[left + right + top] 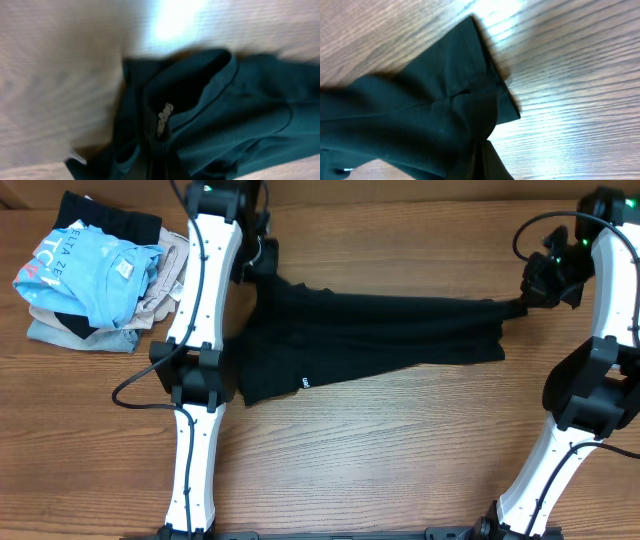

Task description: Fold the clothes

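The black shirt (370, 330) lay stretched across the middle of the wooden surface (400, 470), drawn out between the 2 hands. Its widest part sat toward the left, where the lower edge spread flat beside the left arm. A small white logo (305, 383) showed near that lower edge. Toward the right the cloth stayed a broad band with a blunt end.

The left hand (262, 262) was at the shirt's upper left end, closed on a gathered bunch of fabric that rose off the surface to meet it. In the left wrist view the black shirt (240, 125) filled the lower right of the picture. Its folds converged toward the bottom centre, and a small pale mark (164, 119) sat on a ribbed strip. The fingers themselves could not be made out there because the picture was blurred.

The right hand (527, 298) was at the opposite end, gripping its upper corner, with the cloth pulled taut up to it. In the right wrist view the black shirt (420, 120) pinched in toward the bottom centre, with 1 pointed corner lying flat on the wood grain above. The fingers were hidden in the dark fabric.

At the far left corner of the surface, well apart from the shirt, was a loose pile. In it a light blue tee (95, 270) with white lettering lay on top of beige garments (165, 285).
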You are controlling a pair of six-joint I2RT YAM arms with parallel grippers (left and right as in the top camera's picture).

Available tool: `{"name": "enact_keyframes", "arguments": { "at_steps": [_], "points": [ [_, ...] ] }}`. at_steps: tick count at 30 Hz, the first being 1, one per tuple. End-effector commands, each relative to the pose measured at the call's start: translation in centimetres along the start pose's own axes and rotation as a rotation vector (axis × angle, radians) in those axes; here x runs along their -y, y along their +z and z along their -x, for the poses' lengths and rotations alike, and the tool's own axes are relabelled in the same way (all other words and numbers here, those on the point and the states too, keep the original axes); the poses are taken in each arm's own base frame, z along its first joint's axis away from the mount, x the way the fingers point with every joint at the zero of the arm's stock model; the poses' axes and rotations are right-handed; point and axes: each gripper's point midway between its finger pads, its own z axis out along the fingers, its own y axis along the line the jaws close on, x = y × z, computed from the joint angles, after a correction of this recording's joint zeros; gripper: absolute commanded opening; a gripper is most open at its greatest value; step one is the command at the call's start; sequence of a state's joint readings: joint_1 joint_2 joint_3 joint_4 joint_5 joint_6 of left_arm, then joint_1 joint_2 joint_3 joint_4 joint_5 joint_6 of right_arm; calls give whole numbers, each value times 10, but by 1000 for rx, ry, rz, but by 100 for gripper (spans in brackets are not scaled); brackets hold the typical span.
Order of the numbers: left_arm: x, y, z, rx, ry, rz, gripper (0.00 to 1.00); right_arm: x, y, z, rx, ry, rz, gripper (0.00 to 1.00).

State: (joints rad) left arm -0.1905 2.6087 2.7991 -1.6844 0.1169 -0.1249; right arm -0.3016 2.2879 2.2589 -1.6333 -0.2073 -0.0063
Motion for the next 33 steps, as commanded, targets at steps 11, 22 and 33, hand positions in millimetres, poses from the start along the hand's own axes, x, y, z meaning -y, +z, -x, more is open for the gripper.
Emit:
{"name": "enact_keyframes", "arguments": {
  "at_steps": [11,22,33],
  "points": [
    [-6,-54,-73,-88,-1,84,4,-17,28,-26,-109,-71,22,4],
    [-39,11,-162,-467,-84,237,4,-12,38,-33,-143,-63,3,4],
    [-44,23,-182,-543,-47,269,94,-13,41,-13,-66,-86,6,71]
  ]
}}
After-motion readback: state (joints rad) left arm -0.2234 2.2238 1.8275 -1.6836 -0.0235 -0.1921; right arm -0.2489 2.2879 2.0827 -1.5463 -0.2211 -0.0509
